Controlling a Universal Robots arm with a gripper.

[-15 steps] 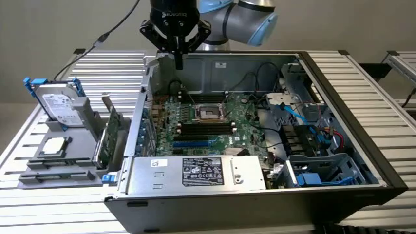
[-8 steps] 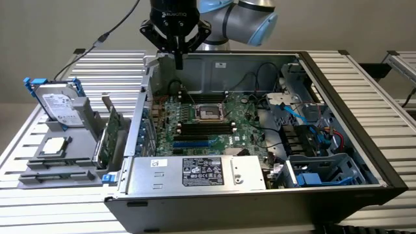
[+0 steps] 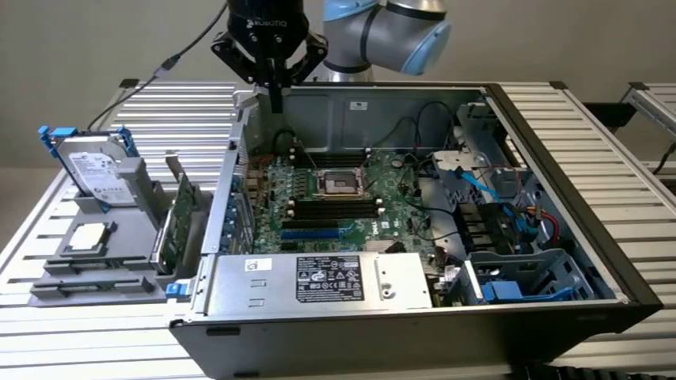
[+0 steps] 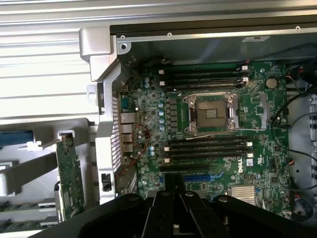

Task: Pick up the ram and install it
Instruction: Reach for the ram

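Observation:
My gripper (image 3: 277, 104) hangs above the far corner of the open computer case (image 3: 591, 237), on the exterior view's left. Its fingers (image 4: 173, 184) are pressed together with nothing between them. On the motherboard (image 3: 365, 186) below, black memory slots (image 3: 336, 208) lie beside the bare processor socket (image 3: 340, 182); the memory slots (image 4: 208, 148) look unfilled. A narrow green strip that I take for the ram (image 4: 22, 206) lies in the grey holder (image 3: 100, 273) outside the case, well apart from the gripper.
In the holder stand a silver hard drive (image 3: 95, 168) with blue rails and a wider green expansion card (image 3: 186, 210), with a processor chip (image 3: 87, 237) lying flat. The case also holds a power supply (image 3: 317, 279), blue drive bays (image 3: 518, 281) and loose cables (image 3: 496, 194).

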